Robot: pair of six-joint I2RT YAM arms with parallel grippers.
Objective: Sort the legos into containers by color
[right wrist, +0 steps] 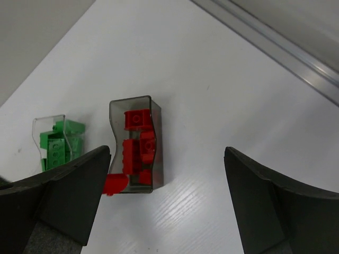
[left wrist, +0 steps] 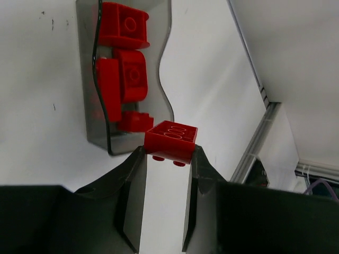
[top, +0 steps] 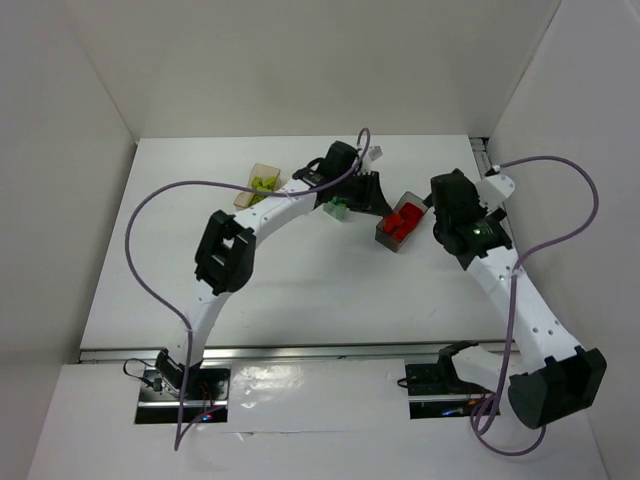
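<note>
Left claw (left wrist: 168, 154) pinches one red brick (left wrist: 170, 138) at the end of the grey tub (left wrist: 85, 79) — we see more red inside. Right claw (right wrist: 167, 156) hangs wide open above the bench (right wrist: 222, 90) — green bricks (right wrist: 58, 145) sit in the clear tub (right wrist: 36, 127).

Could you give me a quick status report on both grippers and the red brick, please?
Left gripper shut on red brick, just outside smoky tub. Right gripper open, empty. Nothing blocking the tub.

1. My top view: fixed, high above the near edge, looking down over the whole table (top: 300, 290).
2. Left wrist: close, low, facing the smoky grey tub (left wrist: 161, 63).
3. Right wrist: higher, farther, sees the same tub.
</note>
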